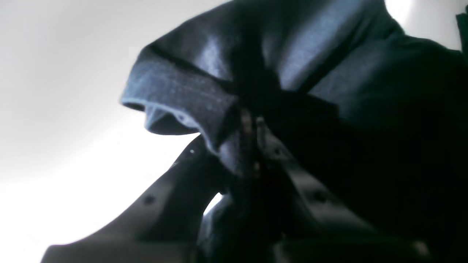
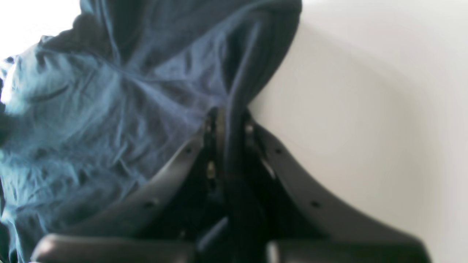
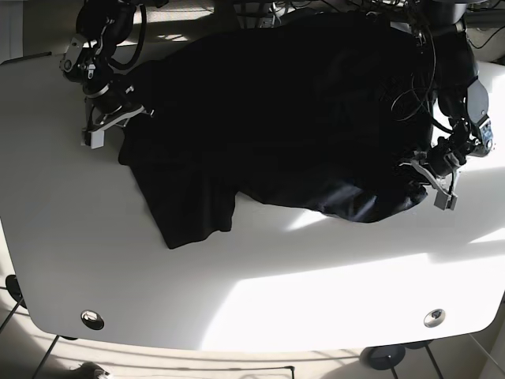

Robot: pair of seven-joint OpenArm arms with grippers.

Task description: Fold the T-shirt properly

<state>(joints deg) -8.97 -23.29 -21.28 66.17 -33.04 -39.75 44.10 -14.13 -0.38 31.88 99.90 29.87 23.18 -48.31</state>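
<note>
Fabric of the dark T-shirt [image 3: 276, 118] spreads over the upper half of the white table [image 3: 260, 292]. At far right the left gripper [image 1: 252, 120] pinches its hem; at upper left the right gripper [image 2: 228, 120] pinches another edge.

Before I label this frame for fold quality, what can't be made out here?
- T-shirt far edge and collar: base view, black cloth merges with shadow at the table's back.
- Left end effector fingertips: left wrist view, buried in fabric, blurred.
- Right end effector: which shirt part it pinches, unclear.
</note>
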